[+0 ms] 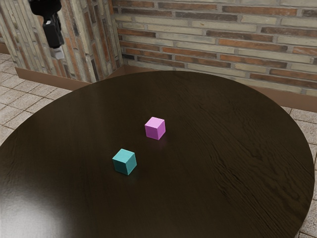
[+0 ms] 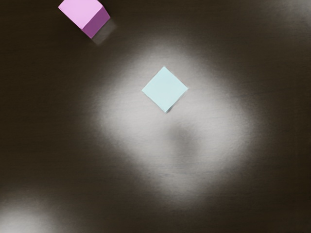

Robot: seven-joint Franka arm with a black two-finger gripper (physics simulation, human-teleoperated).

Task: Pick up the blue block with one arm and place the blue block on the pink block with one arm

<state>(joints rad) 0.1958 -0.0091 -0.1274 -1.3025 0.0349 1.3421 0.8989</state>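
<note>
Blue block [image 1: 124, 161] sits flat on the table, by itself, nothing touching it. Its colour is more teal than blue in the exterior view. It lies a bit toward the exterior view's left of the table's middle and nearer the camera. In the wrist view the blue block [image 2: 164, 89] is seen from straight above, w/ its top face turned corner-on like a diamond. It looks pale there, inside a bright patch of glare on the wood.

Pink block [image 1: 155, 128] is also flat on the table, near the blue one but apart, w/ a clear gap of bare wood between them. It's farther from the camera and toward the exterior view's right of the blue block. In the wrist view the pink block [image 2: 85, 17] shows its top and one darker side face, w/ a short shadow beside it.

Table [image 1: 233, 163] is round, dark brown wood w/ visible grain, glossy; the table [image 2: 252, 194] surface goes dark away from the glare.

Gripper [image 1: 57, 51] hangs high at the exterior view's upper left, well above the table and well apart from both blocks, holding nothing. Can't tell if it's wide or narrow from here.

Behind: brick wall [image 1: 223, 39], brick pillar [image 1: 91, 44] just beside the arm, tiled floor [image 1: 25, 99] round the table
</note>
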